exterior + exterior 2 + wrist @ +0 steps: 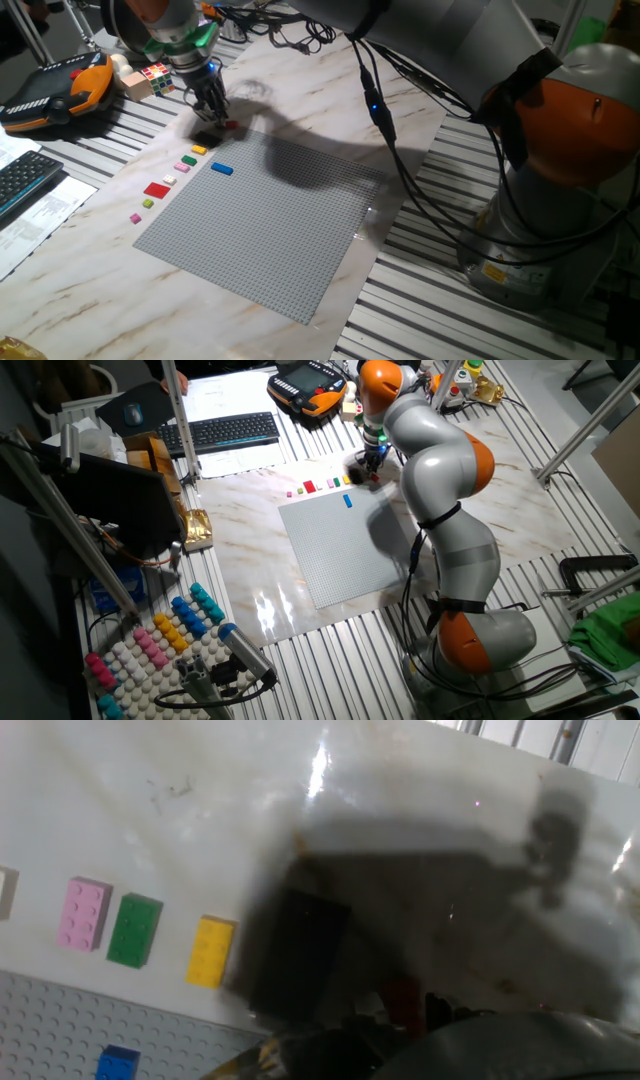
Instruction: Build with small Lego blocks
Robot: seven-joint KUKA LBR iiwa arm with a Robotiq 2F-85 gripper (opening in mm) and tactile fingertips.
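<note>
Down low at the far edge of the grey baseplate point(270, 225), seen from one fixed view: claw point(212, 112) hovering over a small red block point(231, 125) on the marble table point(90, 255). Spread impossible to judge from here. Further along the edge, a loose row of blocks: yellow point(198, 150), pink point(184, 166), a wider red one point(157, 189), with a blue block point(221, 169) already sitting on the plate. Rubik's cube point(150, 78) well apart, behind.

From the other fixed view, arm folded over the far side of the plate, claw point(366, 468) too small and too shadowed to read.

Through the hand view, blurred dark fingers point(300, 955) along the bottom edge; open or closed, cannot tell. Pink point(84, 912), green point(134, 929) and yellow point(211, 951) blocks lined up beside them, blue point(118, 1063) on the studs below.

Risks, as a guess: tiny flat block slipping sideways under a pinch, or skating across smooth marble; fingers knocking the black neighbour just beside; poor stud alignment leaving the piece unseated.
</note>
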